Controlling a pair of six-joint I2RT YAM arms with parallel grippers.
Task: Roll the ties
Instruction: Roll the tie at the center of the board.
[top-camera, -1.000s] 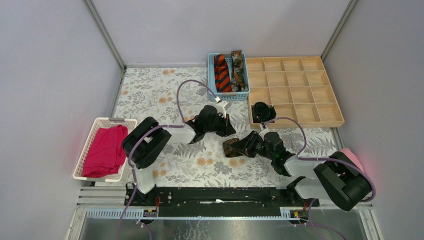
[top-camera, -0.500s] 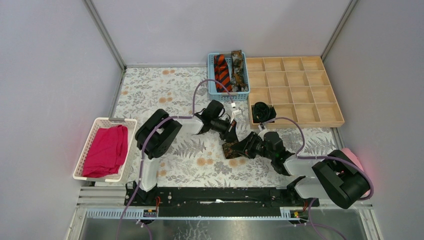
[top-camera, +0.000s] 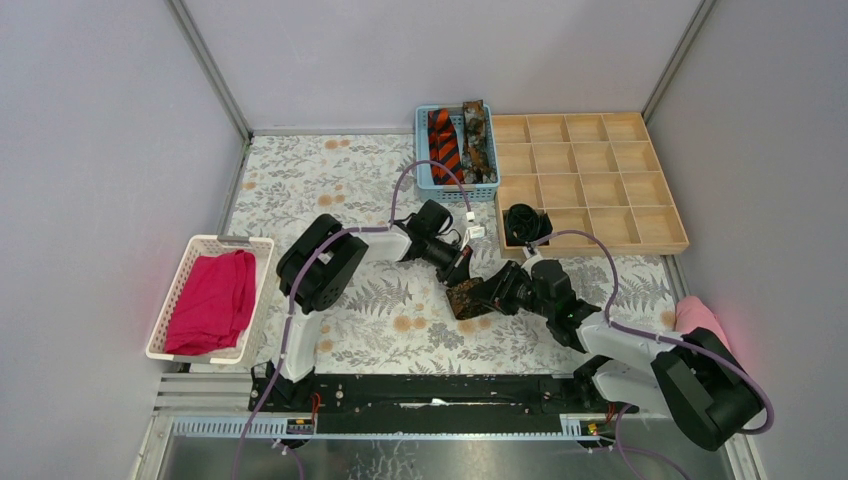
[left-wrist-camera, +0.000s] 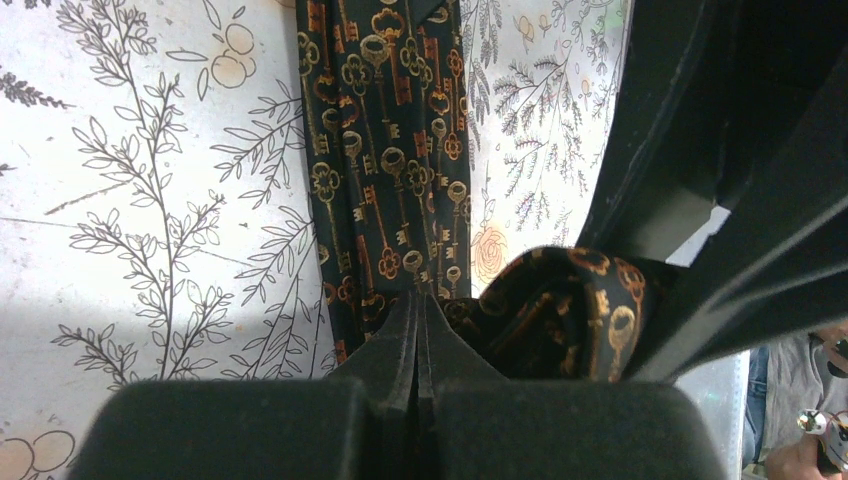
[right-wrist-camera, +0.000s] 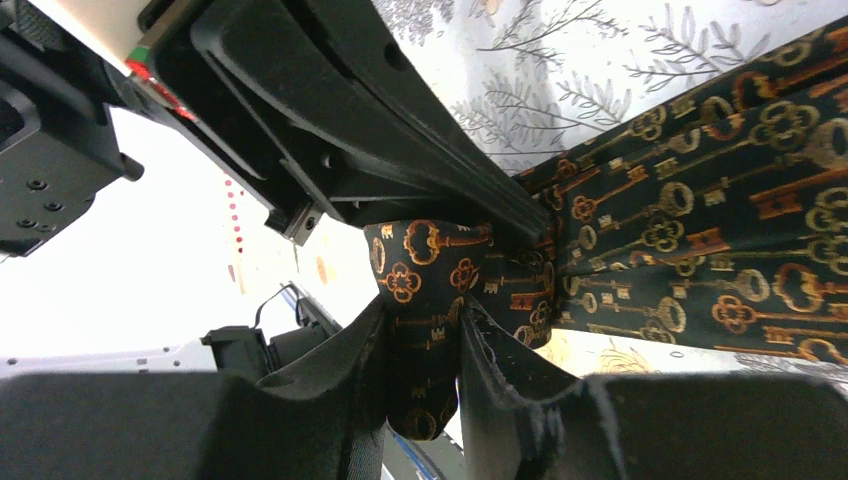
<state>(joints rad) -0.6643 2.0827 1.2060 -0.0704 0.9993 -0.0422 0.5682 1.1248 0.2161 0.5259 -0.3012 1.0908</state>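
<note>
Floral tablecloth, grey walls.

Top view: brown tie sits mid-table, part rolled, between my two grippers. Left gripper comes at it from the far side and right gripper from the right. Both touch it. Blue basket at the back holds a striped tie and a mottled tie. Black coil sits in the near-left cell of the wooden tray.

Left wrist: my left fingers are pressed flat together with nothing visible between them, tips down on the fabric. Strip runs straight away from me, long axis in line with the fingers. Coil is just right of the tips, against the right gripper's body.

Right wrist: right jaws are narrow, clamped on the coil. The strip leaves to the right, crosswise to these fingers. The left fingers wedge in where strip meets coil.

My read: the unrolled length lies beyond the left tips, so the roll has to advance along that axis. The right gripper has the coil, so the next turn is its job.

Writing: none legible, no brand tag seen. The print is gold-orange keys.
</note>
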